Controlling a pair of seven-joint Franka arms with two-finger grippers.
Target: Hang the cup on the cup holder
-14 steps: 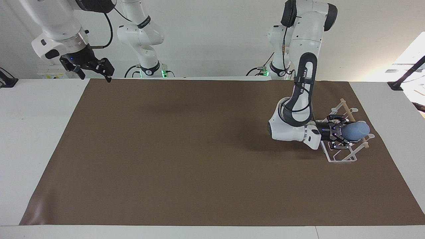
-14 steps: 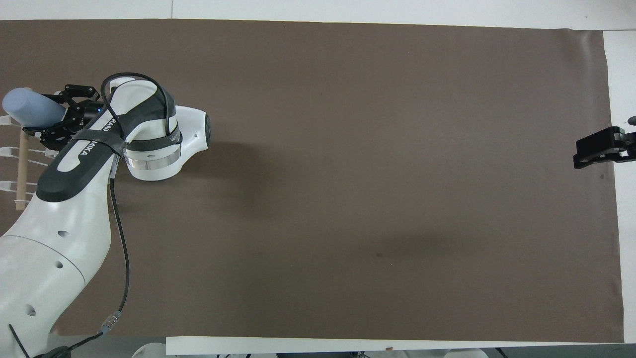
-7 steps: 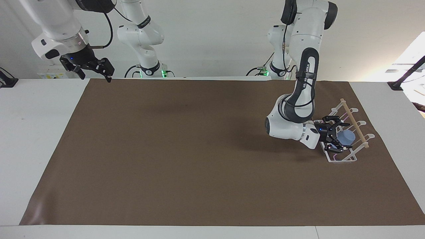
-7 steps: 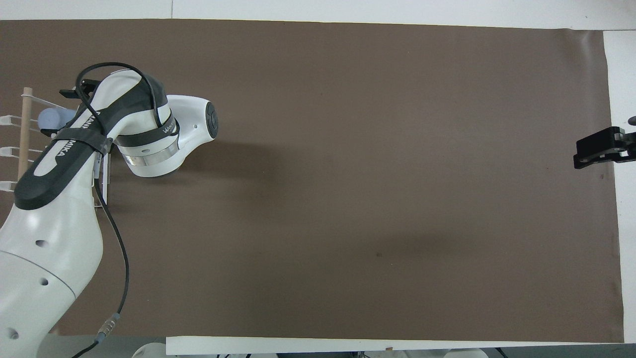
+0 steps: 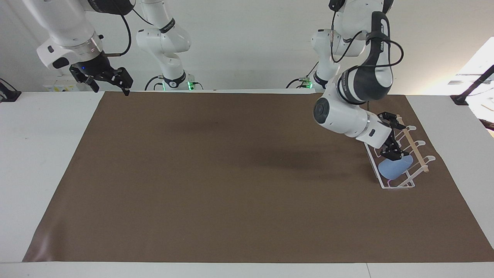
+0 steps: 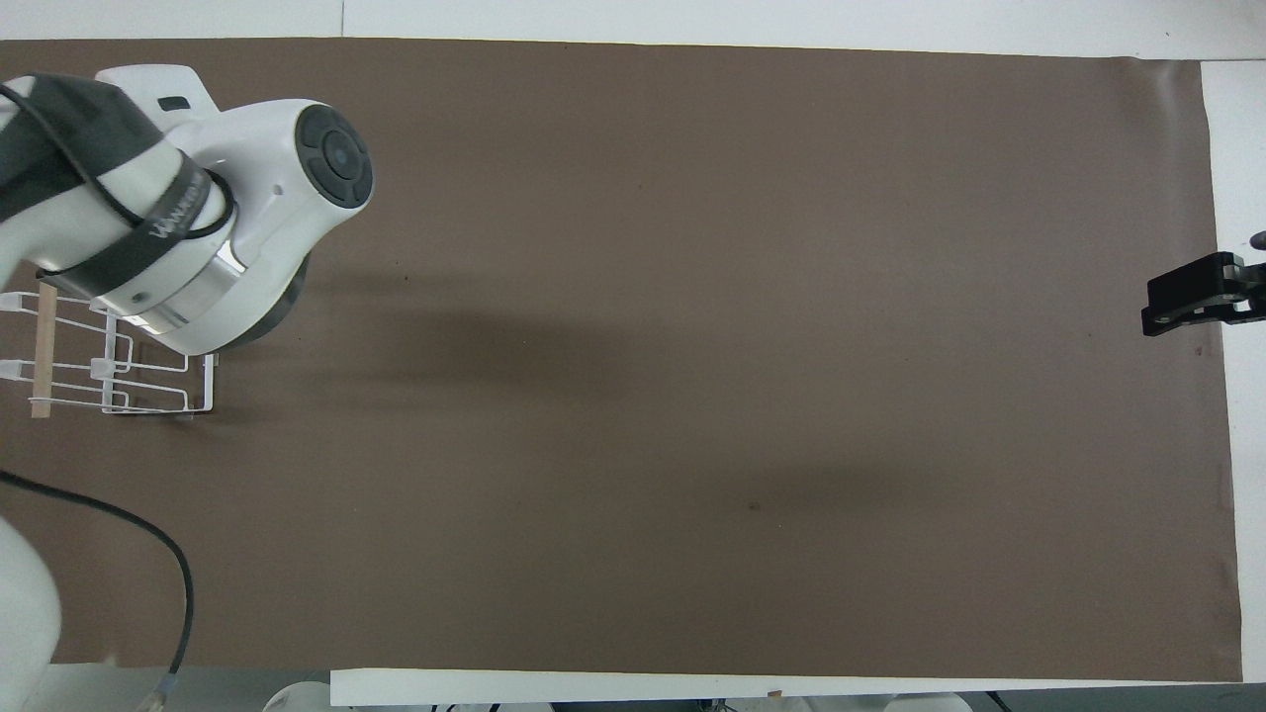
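The cup [image 5: 393, 168] sits in the cup holder [image 5: 397, 184] near the table's left-arm edge, directly below the left tool [image 5: 393, 154]; that tool is open and does not pinch it. The right tool [image 5: 115, 79] waits over the middle of the mat's right-arm edge, apparently spread.

From above I see the left arm [image 6: 188, 213] reaching in over the cup holder [image 6: 119, 381] at its own end of the brown mat [image 6: 692, 346] — its wrist hides the gripper and most of the rack. The white wire frame and the wooden rod [image 6: 43, 351] show below it. The right gripper [image 6: 1182, 307] waits at the mat's edge — I cannot tell its finger state.
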